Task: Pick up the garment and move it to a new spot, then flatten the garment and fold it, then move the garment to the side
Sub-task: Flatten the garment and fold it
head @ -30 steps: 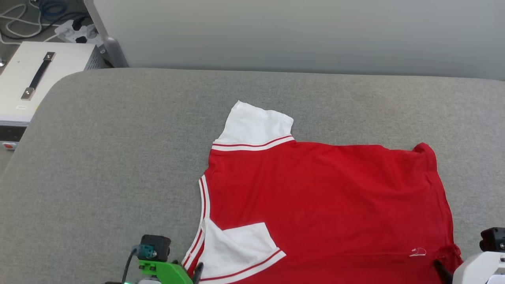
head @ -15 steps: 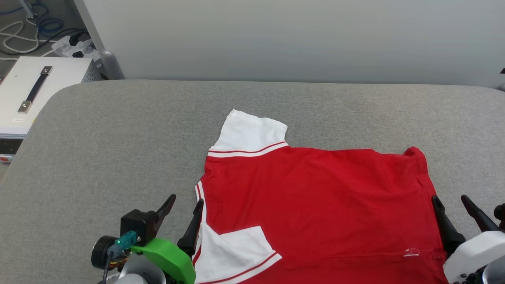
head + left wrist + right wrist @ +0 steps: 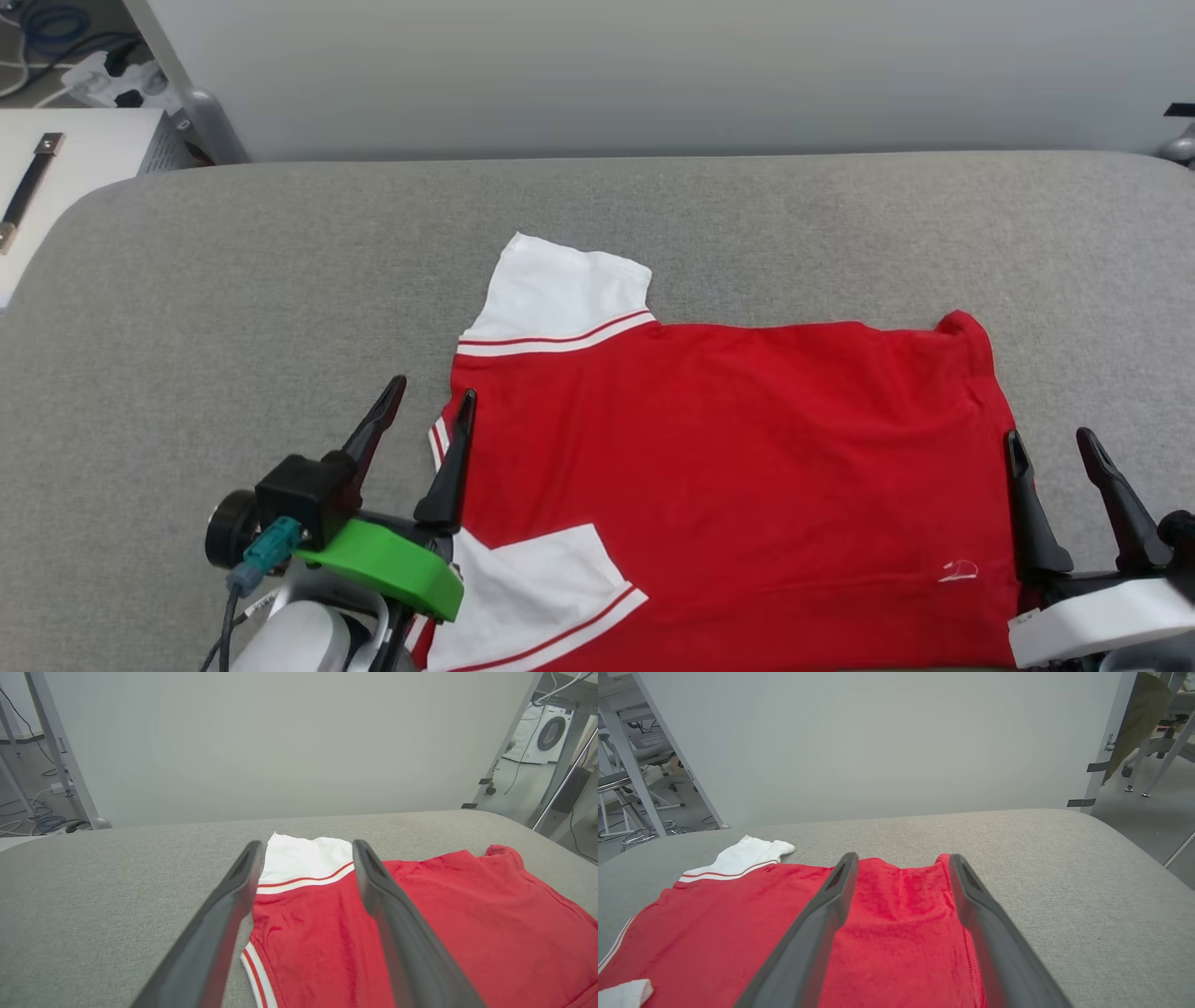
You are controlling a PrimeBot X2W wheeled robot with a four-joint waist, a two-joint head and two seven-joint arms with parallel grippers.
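Note:
The garment (image 3: pixel 728 467), a red shirt with white sleeves and red-white trim, lies spread on the grey padded table (image 3: pixel 233 308), plain back up. One white sleeve points away from me; the other is folded over the red body at the near left. My left gripper (image 3: pixel 432 406) stands open at the garment's left edge by the neck trim, nothing between its fingers. Over the garment's right hem edge my right gripper (image 3: pixel 1047 444) is open too. The left wrist view shows the garment (image 3: pixel 327 914) with the far sleeve between the open fingers; the right wrist view shows the garment (image 3: pixel 887 919) and its hem.
A pale grey wall panel (image 3: pixel 653 75) stands right behind the table's far edge. A white box with a black handle (image 3: pixel 56 159) sits off the table's left corner, cables on the floor beyond. Bare grey surface lies left of and beyond the garment.
Both grippers have come up into view from the bottom edge, open, along the garment's left and right edges. The head camera has shifted, so the whole scene sits further left.

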